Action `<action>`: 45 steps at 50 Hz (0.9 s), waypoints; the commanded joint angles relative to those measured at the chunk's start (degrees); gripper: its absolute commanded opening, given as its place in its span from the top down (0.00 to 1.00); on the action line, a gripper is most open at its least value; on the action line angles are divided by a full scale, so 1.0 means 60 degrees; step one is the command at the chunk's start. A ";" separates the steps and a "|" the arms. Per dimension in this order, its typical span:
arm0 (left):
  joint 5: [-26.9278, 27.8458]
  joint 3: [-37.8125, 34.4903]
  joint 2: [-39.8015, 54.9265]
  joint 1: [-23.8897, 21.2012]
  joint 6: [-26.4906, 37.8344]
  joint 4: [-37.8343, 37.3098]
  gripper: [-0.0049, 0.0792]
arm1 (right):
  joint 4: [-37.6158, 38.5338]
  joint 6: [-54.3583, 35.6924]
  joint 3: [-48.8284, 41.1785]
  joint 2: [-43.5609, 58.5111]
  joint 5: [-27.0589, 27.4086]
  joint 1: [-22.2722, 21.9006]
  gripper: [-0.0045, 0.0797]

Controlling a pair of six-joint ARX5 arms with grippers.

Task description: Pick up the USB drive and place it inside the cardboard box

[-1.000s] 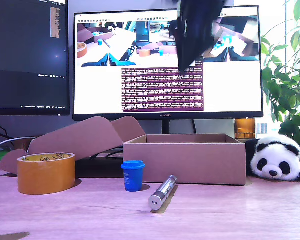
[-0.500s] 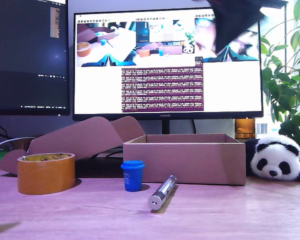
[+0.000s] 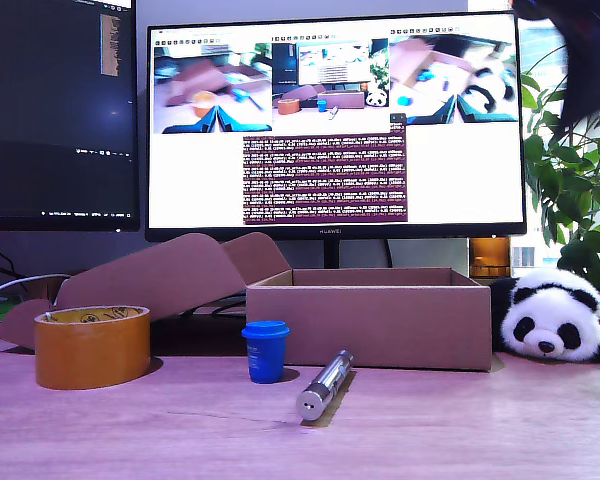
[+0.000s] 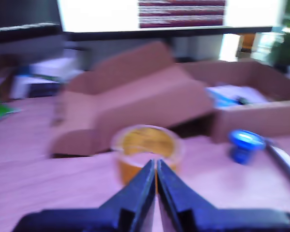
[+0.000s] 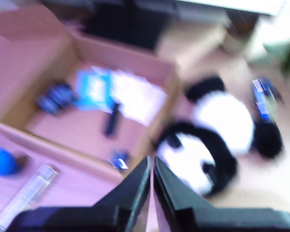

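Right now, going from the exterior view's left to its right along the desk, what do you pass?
Tape roll → blue cup → silver cylinder → cardboard box → panda toy.

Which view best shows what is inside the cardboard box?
The second wrist view: it looks down into the cardboard box, showing a small dark stick and blue-and-white items, though blurred. The exterior view shows only the outer wall; the first wrist view catches a corner of the interior.

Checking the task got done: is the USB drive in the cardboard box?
Apparently in: a small black stick lies on the cardboard box floor among papers, though the view is blurred.
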 commanded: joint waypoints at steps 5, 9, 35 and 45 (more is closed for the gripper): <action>-0.0106 -0.0211 0.0007 0.0313 -0.0018 0.0058 0.96 | 0.0783 0.0018 -0.1155 -0.1035 0.0262 -0.0612 0.96; -0.0168 -0.0211 0.0007 0.0321 -0.0022 0.0007 0.96 | 0.1122 0.0022 -0.1730 -0.1530 0.0273 -0.1002 0.96; -0.0160 -0.0208 0.0007 0.0321 -0.0018 -0.0874 0.96 | 0.4707 0.0514 -0.5089 -0.3224 -0.1523 -0.3093 0.96; -0.0164 -0.0211 0.0007 0.0321 -0.0018 -0.0874 0.96 | 0.5493 -0.0080 -0.5982 -0.3599 -0.2135 -0.3118 0.96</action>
